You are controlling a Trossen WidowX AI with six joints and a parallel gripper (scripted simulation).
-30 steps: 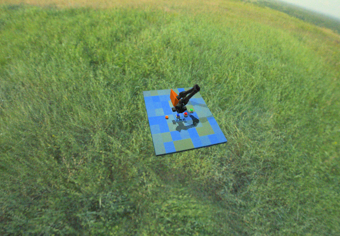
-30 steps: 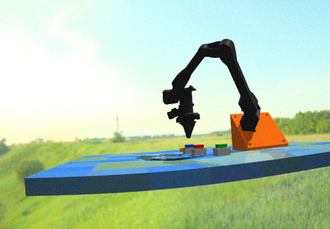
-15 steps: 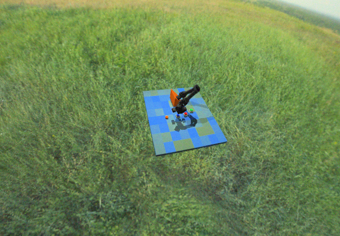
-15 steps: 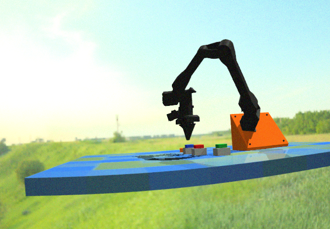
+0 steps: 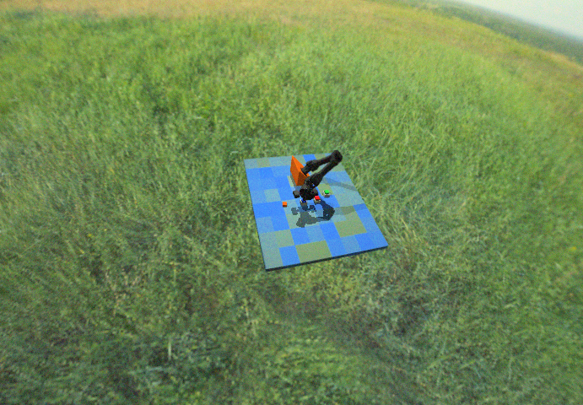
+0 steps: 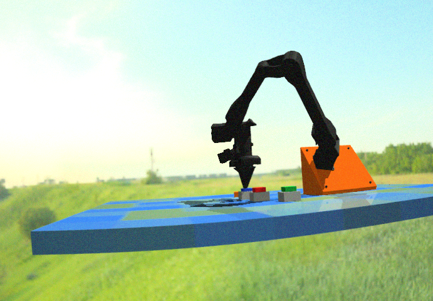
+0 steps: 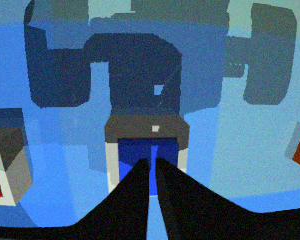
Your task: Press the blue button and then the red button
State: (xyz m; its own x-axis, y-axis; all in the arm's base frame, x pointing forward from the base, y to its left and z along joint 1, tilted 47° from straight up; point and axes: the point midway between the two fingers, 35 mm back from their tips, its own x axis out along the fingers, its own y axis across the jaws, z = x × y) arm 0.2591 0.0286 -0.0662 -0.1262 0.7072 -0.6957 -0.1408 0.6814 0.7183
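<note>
Jaws pinched together, empty, poised right over the square blue push-button (image 7: pixel 149 160) on its grey housing.

Stiff, spring-loaded cap, I judge: press its centre straight down; square red button (image 6: pixel 258 189) sits just beside on the checkered table (image 6: pixel 160 227).
</note>
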